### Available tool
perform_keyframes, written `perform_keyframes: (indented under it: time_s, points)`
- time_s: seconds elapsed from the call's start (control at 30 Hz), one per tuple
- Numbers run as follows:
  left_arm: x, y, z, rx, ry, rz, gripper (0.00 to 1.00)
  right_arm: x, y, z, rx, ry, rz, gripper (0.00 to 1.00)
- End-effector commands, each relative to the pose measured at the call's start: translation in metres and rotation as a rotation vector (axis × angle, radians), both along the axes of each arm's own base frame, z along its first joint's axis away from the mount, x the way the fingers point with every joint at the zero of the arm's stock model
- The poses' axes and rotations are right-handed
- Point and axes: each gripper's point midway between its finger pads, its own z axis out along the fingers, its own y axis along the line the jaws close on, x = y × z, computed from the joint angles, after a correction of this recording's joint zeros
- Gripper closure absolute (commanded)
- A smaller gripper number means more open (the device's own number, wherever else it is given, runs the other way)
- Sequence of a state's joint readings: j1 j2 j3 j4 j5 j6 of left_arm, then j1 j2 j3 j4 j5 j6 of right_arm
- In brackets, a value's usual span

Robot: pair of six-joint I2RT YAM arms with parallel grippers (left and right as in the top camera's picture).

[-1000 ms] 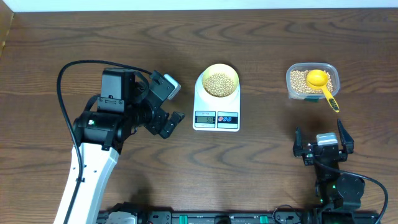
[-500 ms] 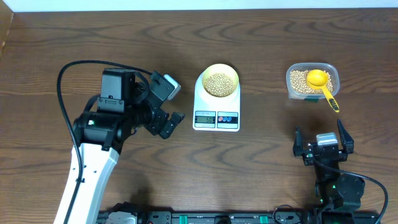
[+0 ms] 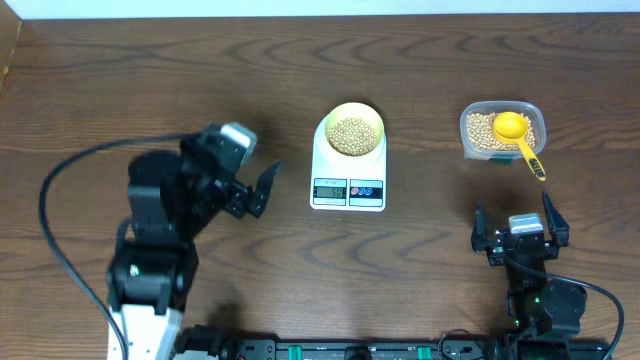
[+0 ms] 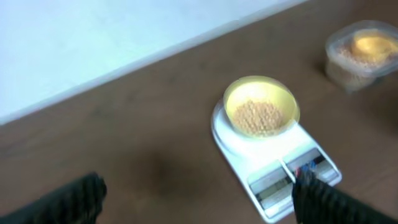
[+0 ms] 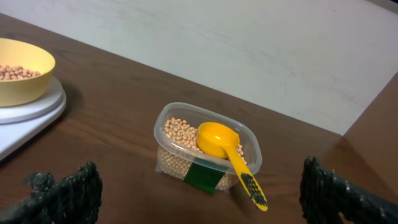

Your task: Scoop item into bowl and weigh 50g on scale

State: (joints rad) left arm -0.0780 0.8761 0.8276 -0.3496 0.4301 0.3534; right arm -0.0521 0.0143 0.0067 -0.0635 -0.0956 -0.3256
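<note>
1. Dark wood-grain table [image 3: 150,70]. Flat white scale [image 3: 347,172], rounded rectangle, with a grey display and red and blue buttons.
2. Round pale-yellow bowl [image 3: 354,107] sits on the scale's platform, part-filled with small round tan beans [image 3: 353,134].
3. Right of the scale: clear plastic tub [image 3: 466,127] of beans, glossy yellow scoop [image 3: 512,126] lying in it.
4. Left gripper [image 3: 262,188], left of the scale: jaws spread wide, empty.
5. Right gripper [image 3: 513,205], right of the scale: jaws wide, touching nothing.

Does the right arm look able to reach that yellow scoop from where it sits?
Probably yes. The right gripper is open and faces the tub, with only bare table between them. The scoop lies on the beans, its handle sticking out over the rim towards the gripper.
</note>
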Motion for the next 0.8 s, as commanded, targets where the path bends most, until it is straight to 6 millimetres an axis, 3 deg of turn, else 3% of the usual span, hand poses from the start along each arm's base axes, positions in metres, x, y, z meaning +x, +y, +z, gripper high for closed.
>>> perform_keyframes:
  time_s: [0.0,0.37,0.77]
  points:
    - [-0.005,0.022,-0.014,-0.054,-0.067,0.126,0.02,0.000,-0.002,0.000,-0.001,-0.002,-0.009,0.01]
    - [-0.029,0.072,-0.040,-0.127,-0.303,0.357,0.02,0.000,-0.002,0.000,-0.001,-0.002,-0.009,0.01]
    - [-0.046,0.093,-0.079,-0.112,-0.362,0.480,0.02,0.000,-0.002,0.000,-0.001,-0.002,-0.009,0.01]
